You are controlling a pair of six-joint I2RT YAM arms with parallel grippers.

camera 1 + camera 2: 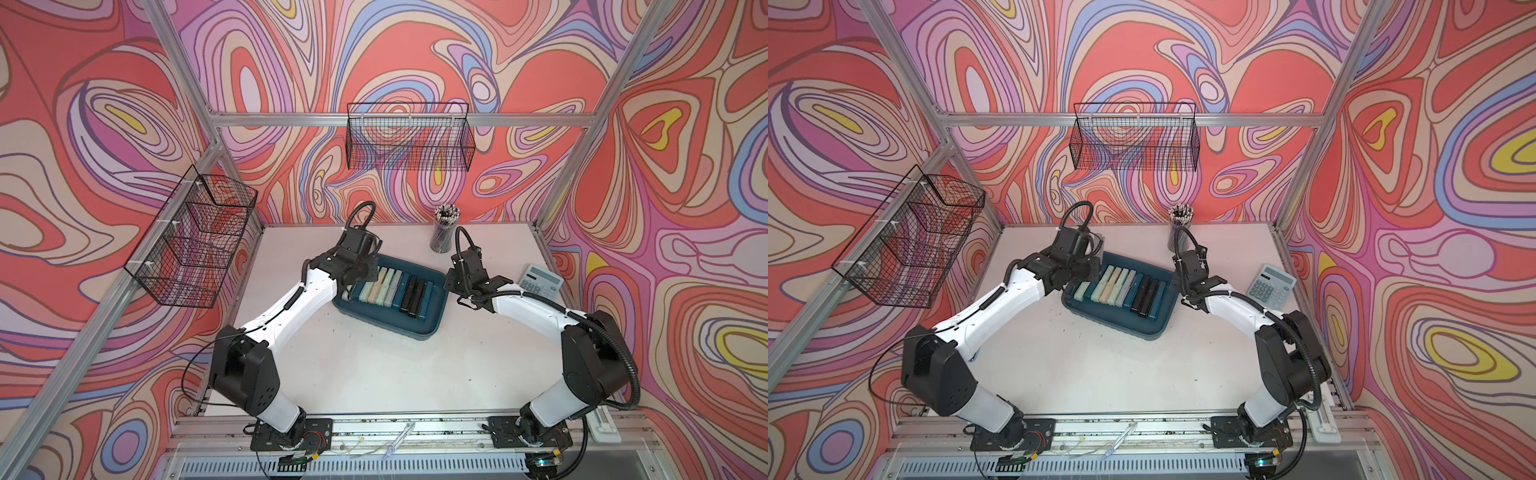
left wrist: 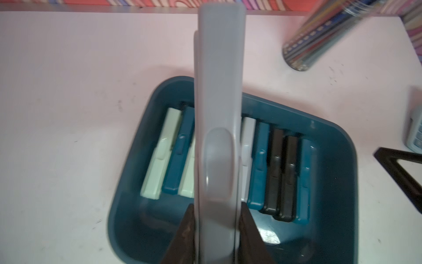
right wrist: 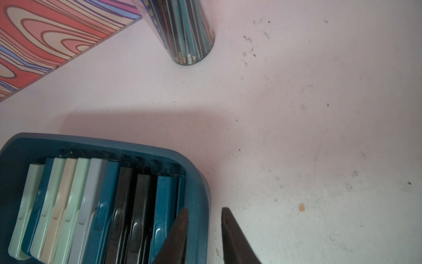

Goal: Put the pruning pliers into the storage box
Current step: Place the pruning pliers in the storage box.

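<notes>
The dark teal storage box lies in the middle of the table. Several pruning pliers in mint, beige, grey, teal and black lie in it side by side. My left gripper is shut on one grey pruning plier and holds it above the box's left end, pointing away from the wrist. My right gripper hangs at the box's right end, its jaws a little apart. One finger is over the inside and one over the table, with the rim between them and a strip of table showing beside it.
A clear cup of striped pencils stands behind the box. A pale calculator lies at the right edge of the table. Black wire baskets hang on the back wall and the left wall.
</notes>
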